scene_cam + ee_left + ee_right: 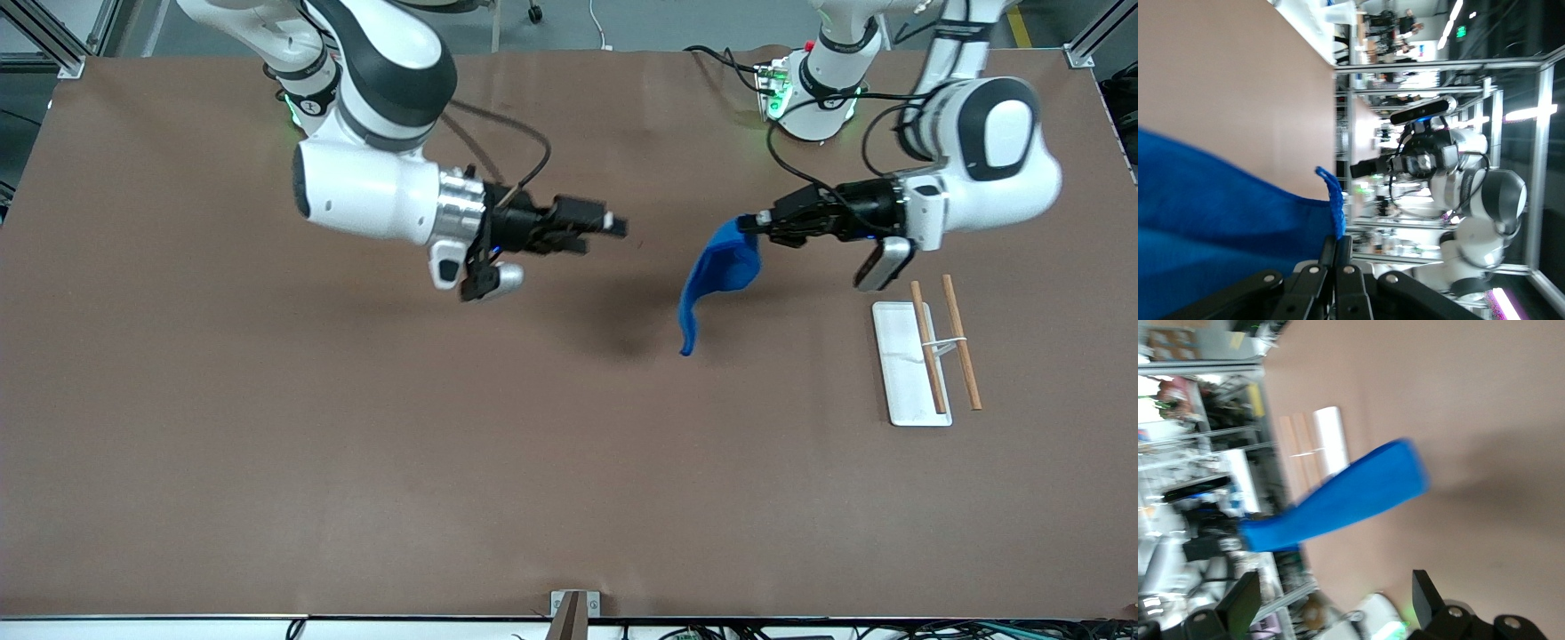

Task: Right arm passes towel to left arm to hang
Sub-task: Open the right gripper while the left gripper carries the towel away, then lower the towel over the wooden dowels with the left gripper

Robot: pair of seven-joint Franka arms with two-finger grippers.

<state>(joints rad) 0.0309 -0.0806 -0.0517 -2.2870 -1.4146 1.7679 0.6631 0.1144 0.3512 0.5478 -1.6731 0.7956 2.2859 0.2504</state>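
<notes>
The bright blue towel [722, 271] hangs in the air above the brown table, pinched at its top corner by my left gripper [751, 222], which is shut on it. In the left wrist view the towel [1225, 207] fills the lower part and its hem sits between the closed fingers [1336, 250]. My right gripper [613, 227] is open and empty, in the air over the middle of the table, apart from the towel. In the right wrist view the towel [1345, 497] hangs ahead of the spread fingers [1245, 600].
A white base with two wooden rods [925, 360] lies on the table toward the left arm's end, nearer to the front camera than the left gripper. It also shows in the right wrist view [1315, 447]. The table is covered in brown material [356, 444].
</notes>
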